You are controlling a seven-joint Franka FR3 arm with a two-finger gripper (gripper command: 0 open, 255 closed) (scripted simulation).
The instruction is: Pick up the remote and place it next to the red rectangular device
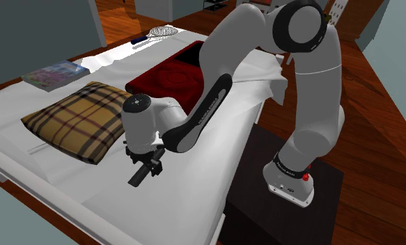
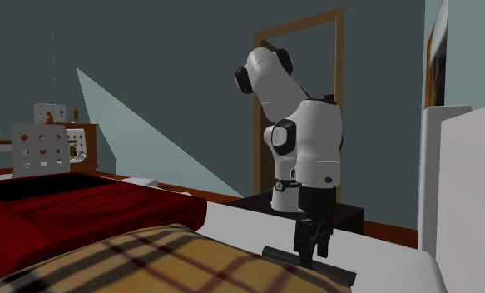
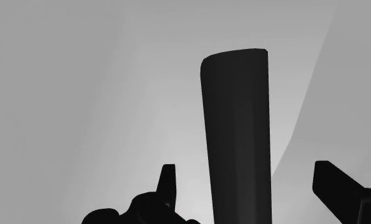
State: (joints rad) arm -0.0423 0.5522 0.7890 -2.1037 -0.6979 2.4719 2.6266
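Note:
A long black remote (image 3: 236,127) lies flat on the white bed sheet (image 1: 187,195). My black gripper (image 3: 244,168) hangs open straight over it. Its two fingers stand apart on either side of the remote's near end, and neither touches it. In the shoulder view the gripper (image 1: 147,160) points down at the remote (image 1: 137,178), close to the bed's near edge beside the plaid pillow. The second exterior view has the gripper (image 2: 313,240) low over the remote (image 2: 338,271). The red rectangular device (image 1: 168,78) lies farther up the bed, past the pillow; it also appears as a raised-edged red slab (image 2: 57,208).
A tan plaid pillow (image 1: 83,120) lies close beside the gripper. A book (image 1: 55,74) and a racket-like object (image 1: 161,32) lie at the bed's far end. The dark stand (image 1: 285,202) is next to the bed. A white cabinet (image 2: 465,191) stands at the second exterior view's right.

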